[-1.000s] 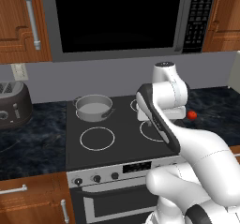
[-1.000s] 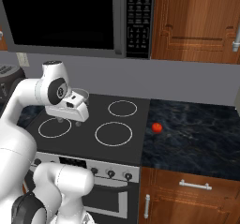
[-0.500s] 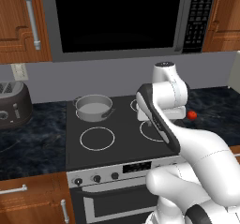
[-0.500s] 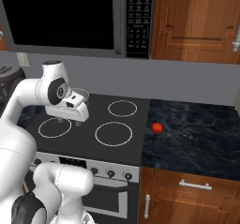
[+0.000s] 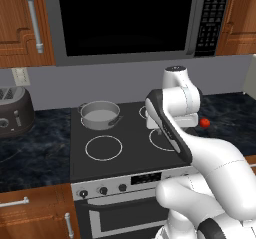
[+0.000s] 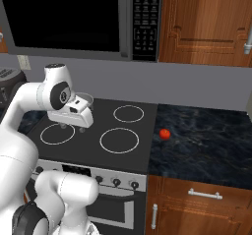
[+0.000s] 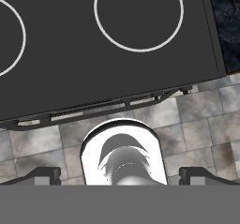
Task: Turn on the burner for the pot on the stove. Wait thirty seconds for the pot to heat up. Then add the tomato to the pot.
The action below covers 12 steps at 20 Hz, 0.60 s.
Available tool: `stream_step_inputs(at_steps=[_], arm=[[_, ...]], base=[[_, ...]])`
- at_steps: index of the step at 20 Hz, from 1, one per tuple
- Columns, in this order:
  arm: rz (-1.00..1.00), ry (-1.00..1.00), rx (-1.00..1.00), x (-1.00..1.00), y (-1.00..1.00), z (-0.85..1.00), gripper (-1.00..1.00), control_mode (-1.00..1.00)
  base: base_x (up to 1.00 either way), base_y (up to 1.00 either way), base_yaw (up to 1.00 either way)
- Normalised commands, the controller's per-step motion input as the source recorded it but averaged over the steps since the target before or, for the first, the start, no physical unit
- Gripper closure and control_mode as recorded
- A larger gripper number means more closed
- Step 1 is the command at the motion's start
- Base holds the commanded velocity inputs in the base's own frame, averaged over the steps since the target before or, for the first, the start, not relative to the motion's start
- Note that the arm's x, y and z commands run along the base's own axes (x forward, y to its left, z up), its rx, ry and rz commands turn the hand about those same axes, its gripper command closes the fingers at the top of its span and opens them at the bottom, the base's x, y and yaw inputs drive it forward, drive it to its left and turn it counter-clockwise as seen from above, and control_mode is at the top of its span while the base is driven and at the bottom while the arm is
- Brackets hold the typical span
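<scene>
**Ana:** Dark speckled bench [image 6: 206, 145] is running either side of the stove [image 5: 125, 158], microwave [image 5: 125, 18] hanging above it. How far along are we looking?

**Ben:** Barely started, I'd judge. The pot [image 5: 100, 115] is sitting on the stove's back ring, pale inside showing, nothing in it.

**Ana:** And the tomato [image 6: 165, 133]?

**Ben:** Lying on the bench just beside the stove's edge, well apart from the pot.

**Ana:** The claw [image 7: 120, 174]?

**Ben:** Spread wide, gripping nothing, hovering over the stove's front edge. The knobs [image 5: 102, 190] are sitting along the front panel, untouched as far as I can tell. Burner, waiting and tomato all seem left to do.
</scene>
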Motion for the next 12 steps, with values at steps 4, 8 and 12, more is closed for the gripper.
stream_step_inputs(at_steps=[4,8,12], arm=[[0.00,0.00,0.00,0.00,0.00,0.00,-1.00,-1.00],[0.00,0.00,0.00,0.00,0.00,0.00,-1.00,-1.00],[0.00,0.00,0.00,0.00,0.00,0.00,-1.00,-1.00]], base=[[0.00,0.00,0.00],[0.00,0.00,0.00],[0.00,0.00,0.00]])
